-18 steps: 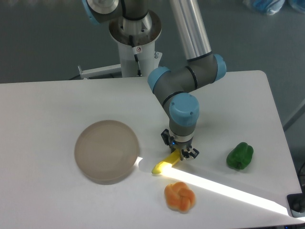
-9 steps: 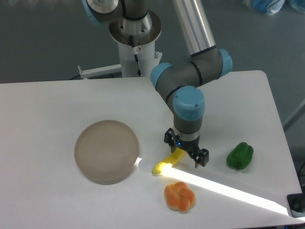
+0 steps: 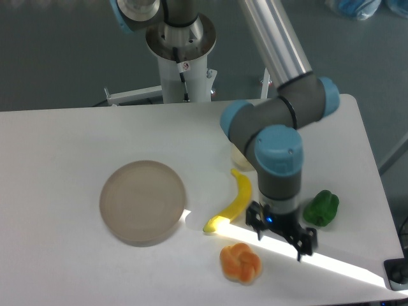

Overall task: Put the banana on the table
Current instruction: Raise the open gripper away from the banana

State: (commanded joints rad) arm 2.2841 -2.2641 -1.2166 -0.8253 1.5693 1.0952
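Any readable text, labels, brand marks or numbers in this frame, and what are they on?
No text can be read.
Small red-and-white sticker on the white robot pedestal: too small and blurred to read.
The banana, the table and the gripper show no markings.

Banana [image 3: 237, 201] is coloured bright yellow, plain, no markings seen. Table [image 3: 76, 140] is shown white, matte, crossed by a brighter white streak of light near the front. Round disc [image 3: 143, 202] is seen in grey-brown, unpatterned. Lumpy bread roll [image 3: 240, 262] is coloured orange with paler patches. Pepper [image 3: 320, 208] is shown dark green, glossy. Gripper [image 3: 281, 232] is black, a small blue light seen on it. Arm [image 3: 274, 127] is grey with light blue joint caps and a silver tube. Floor behind is dark grey.
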